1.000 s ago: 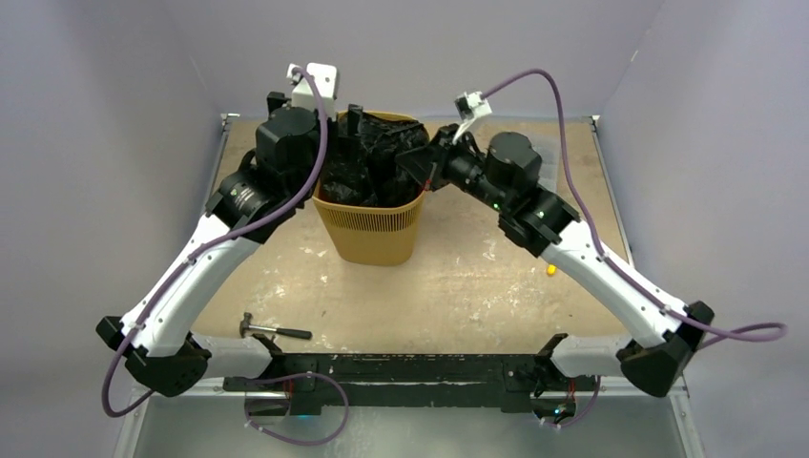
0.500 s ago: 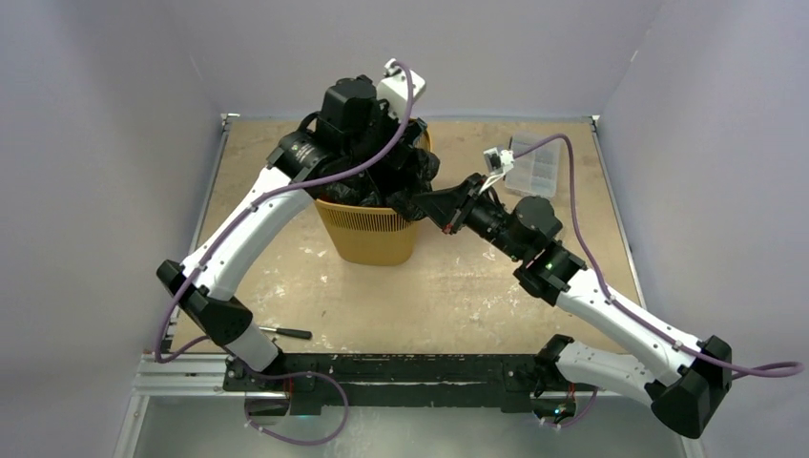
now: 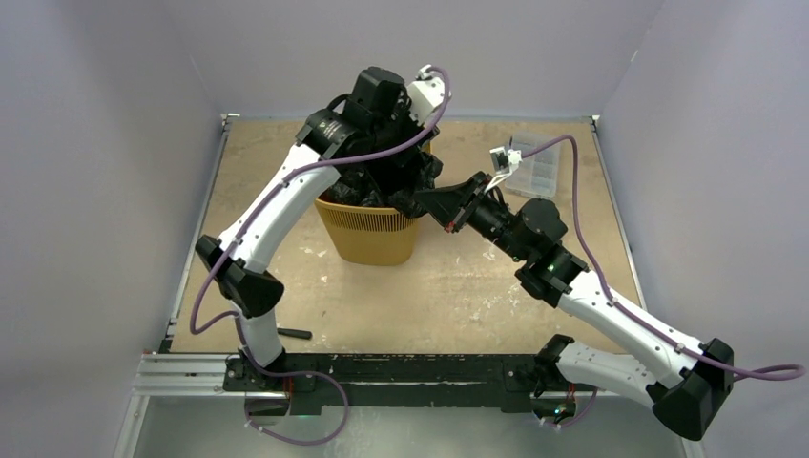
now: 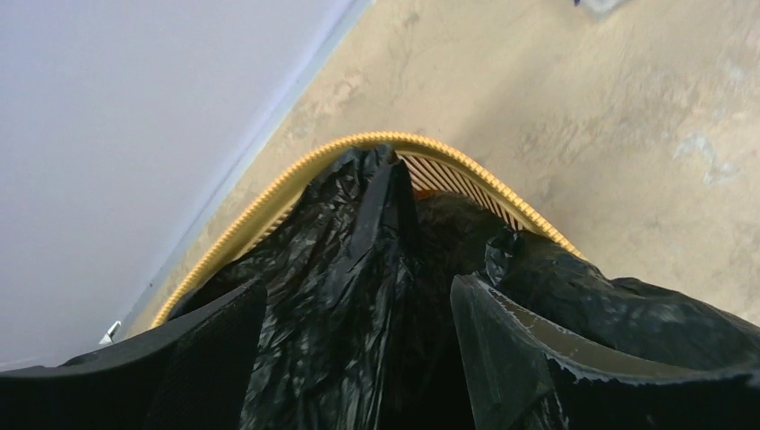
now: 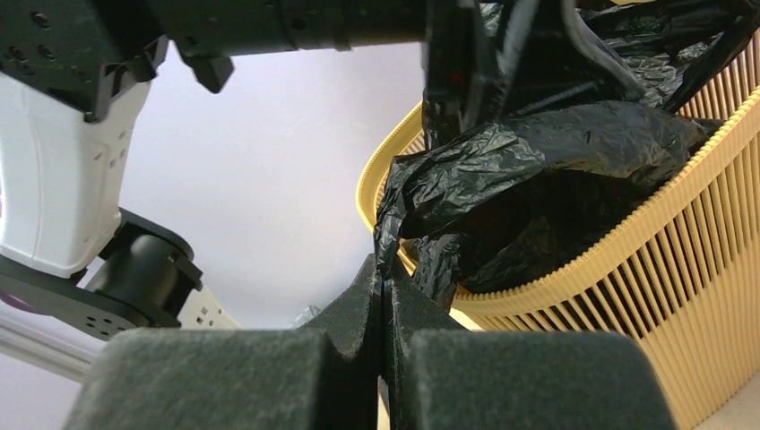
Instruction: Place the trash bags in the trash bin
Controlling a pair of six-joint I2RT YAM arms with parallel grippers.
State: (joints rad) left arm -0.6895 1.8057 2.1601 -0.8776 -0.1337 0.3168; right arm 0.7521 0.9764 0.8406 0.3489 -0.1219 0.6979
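Left gripper [image 4: 354,300]: we see it arched over the trash bin [image 4: 296,179], fingers wide apart, gripping nothing.
Right gripper [image 5: 384,279]: pinched shut on the trash bag [image 5: 547,148].
Change: left arm reaches farther across now.

A robot lab bench: plain grey walls [image 3: 105,143] enclose a scuffed tabletop [image 3: 477,286] (paint-stained).

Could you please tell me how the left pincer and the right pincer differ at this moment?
The left pincer stands open; the right pincer is shut on a fold of the trash bag. The left one points down into the trash bin from above; the right one sits outside its rim. Both are at the bag.
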